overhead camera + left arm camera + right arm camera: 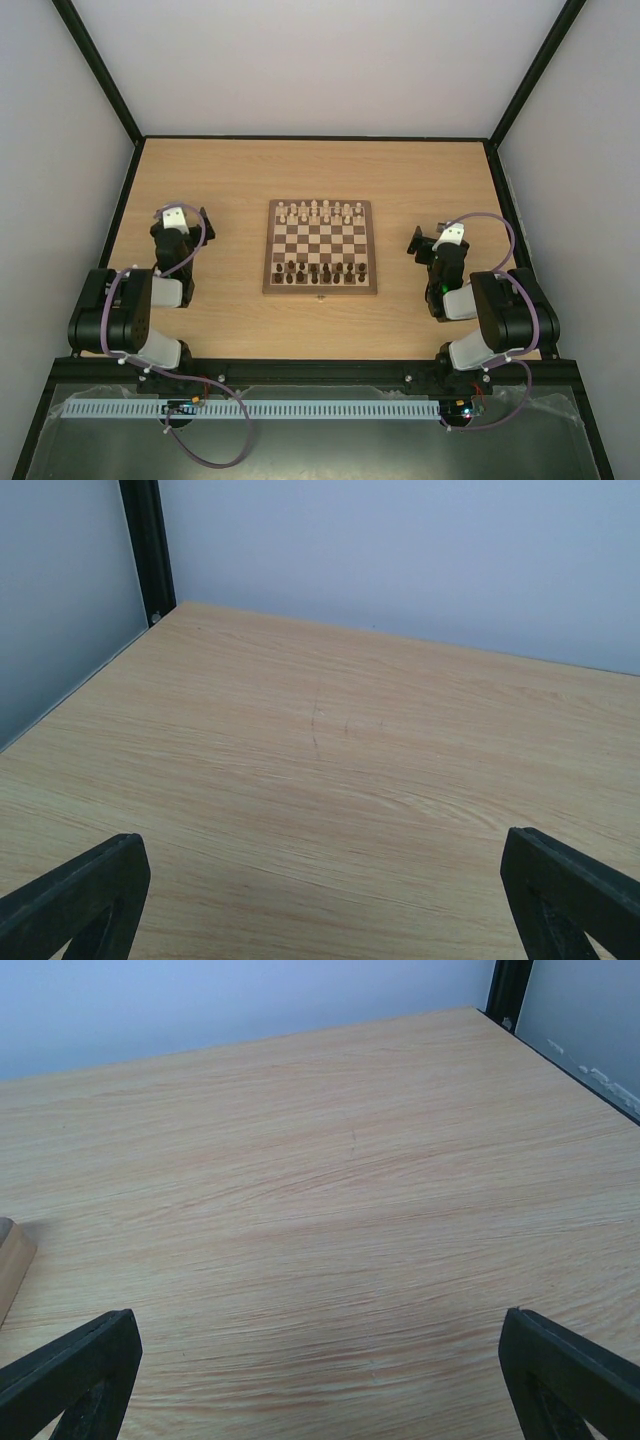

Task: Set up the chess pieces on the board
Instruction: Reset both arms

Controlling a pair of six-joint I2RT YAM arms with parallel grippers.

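Dark brown chess pieces [318, 270] fill the near rows of the board [320, 245], centred on the counter [230, 170]; setup looks complete. Left pincer [320, 880] and right pincer [320, 1360] hang open, empty. Next: verify placement.

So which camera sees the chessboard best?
The top camera: it shows the whole board from above. The right wrist camera catches only a corner of it at its left edge. The left wrist camera shows only table, no board.

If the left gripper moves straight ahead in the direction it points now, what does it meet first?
Probably only the bare table, then the back wall; nothing else shows ahead of the left gripper.
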